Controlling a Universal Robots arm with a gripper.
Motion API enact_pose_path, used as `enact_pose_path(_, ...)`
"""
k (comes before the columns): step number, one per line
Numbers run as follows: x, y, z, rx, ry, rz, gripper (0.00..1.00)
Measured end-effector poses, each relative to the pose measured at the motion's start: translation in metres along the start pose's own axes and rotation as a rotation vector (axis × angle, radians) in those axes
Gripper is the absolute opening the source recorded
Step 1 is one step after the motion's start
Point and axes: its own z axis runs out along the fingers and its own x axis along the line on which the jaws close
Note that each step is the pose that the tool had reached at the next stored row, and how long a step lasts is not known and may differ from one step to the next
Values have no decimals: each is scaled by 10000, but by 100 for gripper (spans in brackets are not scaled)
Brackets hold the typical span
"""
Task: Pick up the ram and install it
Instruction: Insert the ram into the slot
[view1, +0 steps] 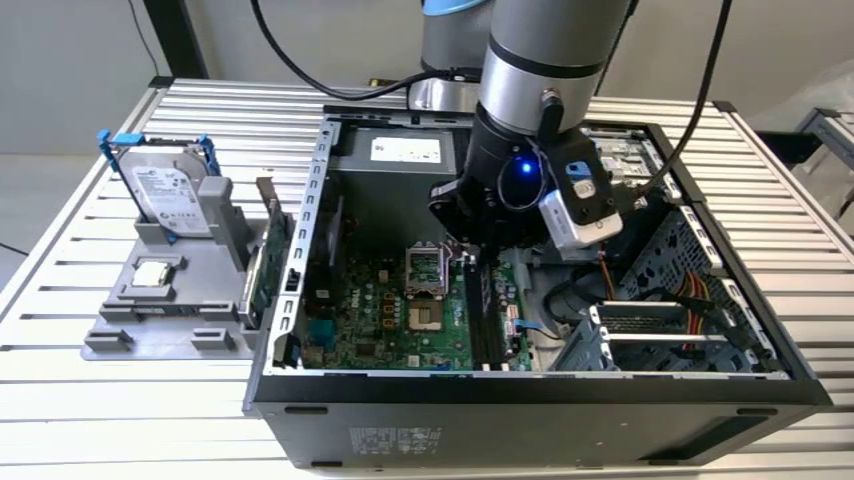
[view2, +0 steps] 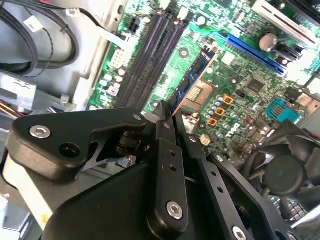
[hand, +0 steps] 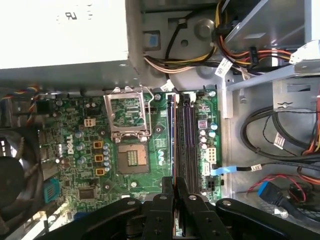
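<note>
Above the memory slots (hand: 187, 145) of the motherboard (hand: 75, 165), fingers (view2: 166, 145) nearly together, pinching the ram (view2: 193, 80) edge-on

Around the gripper (hand: 174, 183), closed on the ram (view2: 193, 76), room is left above the memory slots (hand: 187, 140) — bounded by the case fan (hand: 16, 174) on 1 side, loose cables (hand: 278, 143) on the other, the power supply (hand: 60, 30) beyond.
</note>
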Motion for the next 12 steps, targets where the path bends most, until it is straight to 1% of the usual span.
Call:
enact_pose_path(9, -188, 22, 8, 3, 1, -4, 0)
enact_pose_path(12, -270, 30, 12, 2, 0, -4, 0)
